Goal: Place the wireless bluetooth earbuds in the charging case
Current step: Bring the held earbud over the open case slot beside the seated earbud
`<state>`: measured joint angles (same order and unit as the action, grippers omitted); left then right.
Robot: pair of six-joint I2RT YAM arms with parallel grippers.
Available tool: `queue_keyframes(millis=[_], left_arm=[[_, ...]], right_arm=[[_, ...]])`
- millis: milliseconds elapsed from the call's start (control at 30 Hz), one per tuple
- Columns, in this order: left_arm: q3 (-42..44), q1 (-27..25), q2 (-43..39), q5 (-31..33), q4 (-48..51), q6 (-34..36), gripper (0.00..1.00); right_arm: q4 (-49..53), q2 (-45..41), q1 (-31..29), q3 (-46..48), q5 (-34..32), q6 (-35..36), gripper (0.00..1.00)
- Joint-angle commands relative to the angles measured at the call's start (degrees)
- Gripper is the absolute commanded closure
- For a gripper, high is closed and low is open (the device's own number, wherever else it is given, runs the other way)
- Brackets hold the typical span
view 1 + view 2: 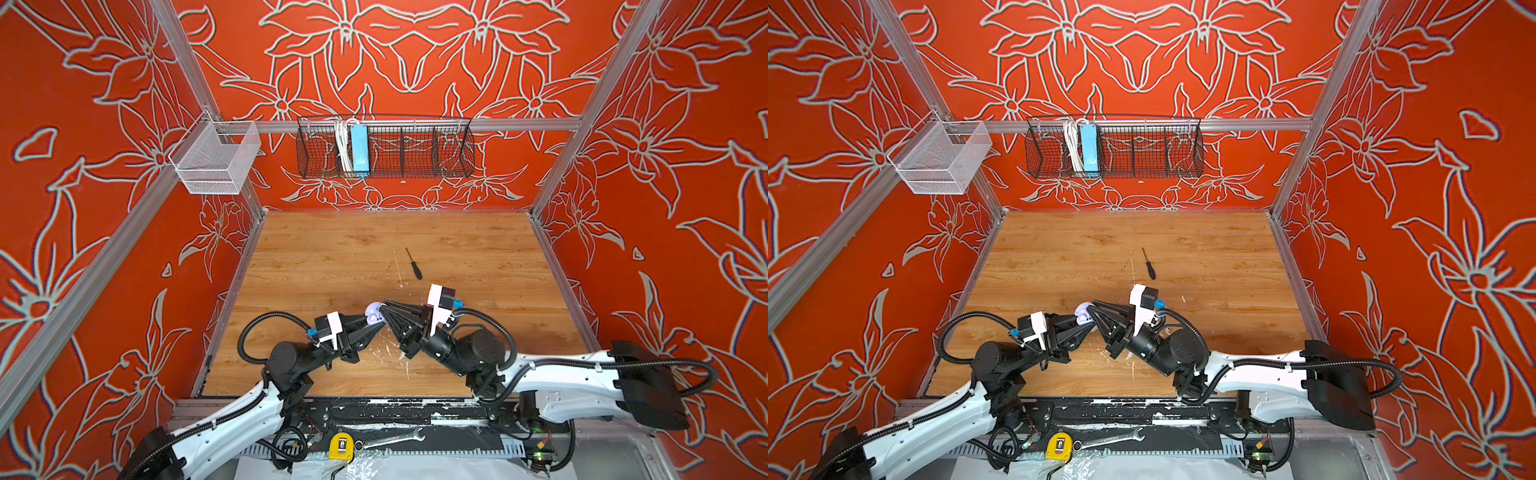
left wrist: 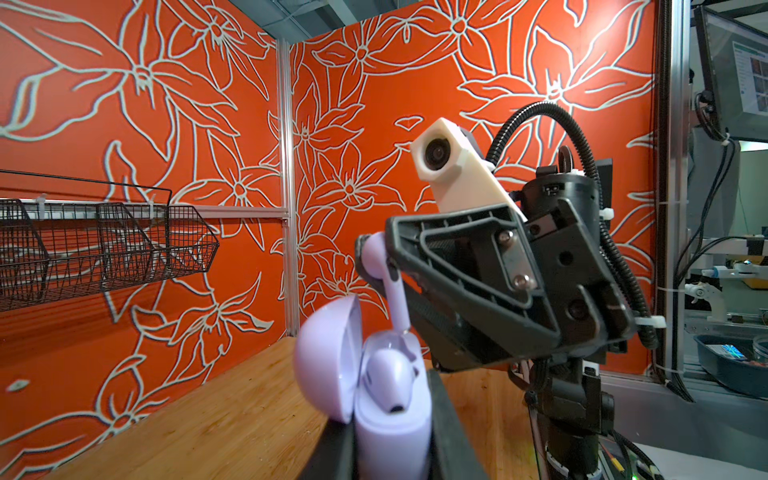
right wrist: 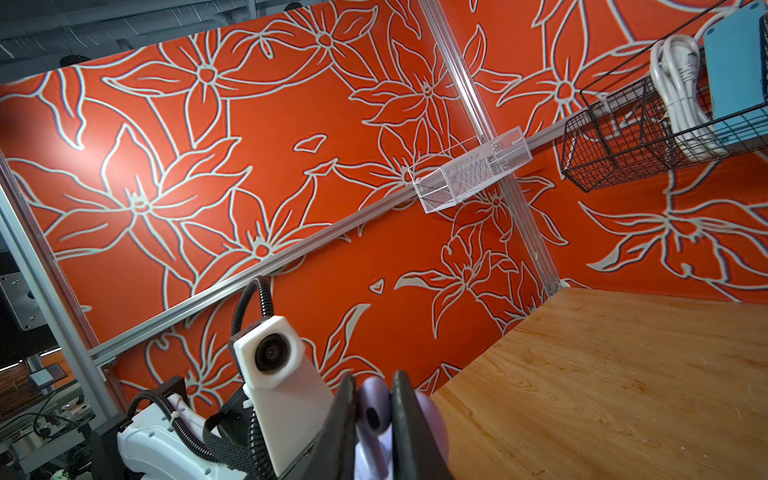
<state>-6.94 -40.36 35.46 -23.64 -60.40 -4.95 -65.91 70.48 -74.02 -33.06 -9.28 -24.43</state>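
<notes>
My left gripper [image 2: 392, 451] is shut on a lavender charging case [image 2: 390, 436] and holds it upright above the wooden table [image 1: 457, 249], with the lid [image 2: 328, 357] swung open. One lavender earbud [image 2: 390, 378] sits in the case. My right gripper [image 3: 374, 411] is shut on the head of a second lavender earbud [image 3: 374, 409]. In the left wrist view this earbud [image 2: 380, 266] hangs over the case, its stem reaching down to the case's open top. In both top views the two grippers [image 1: 376, 326] [image 1: 384, 306] meet at the case [image 1: 372, 312] [image 1: 1083, 312]. No other earbuds show.
A black screwdriver [image 1: 414, 264] lies on the table behind the grippers. A black wire basket [image 1: 384, 151] with a blue power strip hangs on the back wall, a white mesh basket [image 1: 214, 160] at the left. A yellow tape measure [image 1: 340, 446] and a wrench [image 1: 390, 438] lie off the front edge.
</notes>
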Motion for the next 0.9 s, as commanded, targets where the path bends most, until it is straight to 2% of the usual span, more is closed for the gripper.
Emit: queue_keyframes(millis=[0, 367, 867], left_arm=[[0.1, -0.4, -1.2, 0.3, -0.6, 0.6, 1.00], [0.2, -0.5, -2.9, 0.7, 0.2, 0.9, 1.00], [0.5, -0.6, -4.1, 2.6, 1.5, 1.3, 1.00]], right_arm=[[-2.7, 0.5, -0.6, -1.1, -1.5, -0.2, 0.87], [-2.5, -0.3, -0.6, 0.6, -3.5, 0.2, 0.87], [-4.5, 3.3, -1.0, 0.0, -1.2, -2.8, 0.87]])
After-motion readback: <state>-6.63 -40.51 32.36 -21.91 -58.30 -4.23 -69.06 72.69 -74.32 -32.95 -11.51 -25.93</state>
